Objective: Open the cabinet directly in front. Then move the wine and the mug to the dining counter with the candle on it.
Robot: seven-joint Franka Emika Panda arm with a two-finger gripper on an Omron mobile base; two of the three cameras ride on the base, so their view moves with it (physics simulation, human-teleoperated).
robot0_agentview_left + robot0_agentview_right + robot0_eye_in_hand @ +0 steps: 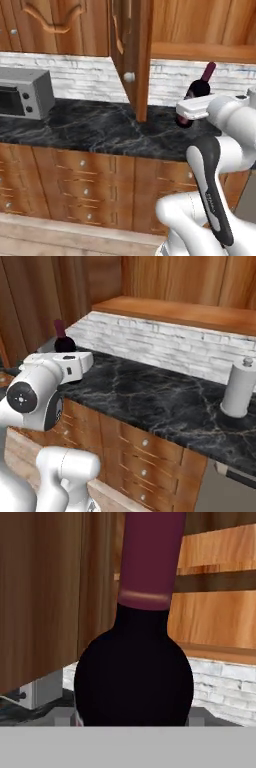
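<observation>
Closest to the hand camera, the wine (134,662) stands directly ahead, its dark rounded shoulder and red foil neck spanning the centre of that view. The hand (186,111) is level with the bottle's body and right at it, seen from the left base view; the white hand housing covers the lower part of the bottle there. The fingers are hidden in every view, so whether they touch the glass cannot be told, nor can a grip be confirmed. The jaws are set wide.

The wine is a round-bodied, dark glass bottle with a red foil neck. It is tilted over the black marble tabletop (95,127), in front of the white brick wall (165,343).

The left base view adds the cabinet (131,55) door swung open, edge-on, with a round silver knob (129,77), just left of the bottle. It also shows a grey toaster oven (22,93) well apart at the left end of the tabletop. The right base view shows a paper towel roll (239,388) standing far to the right on the same tabletop, and drawer fronts (145,456) below.
</observation>
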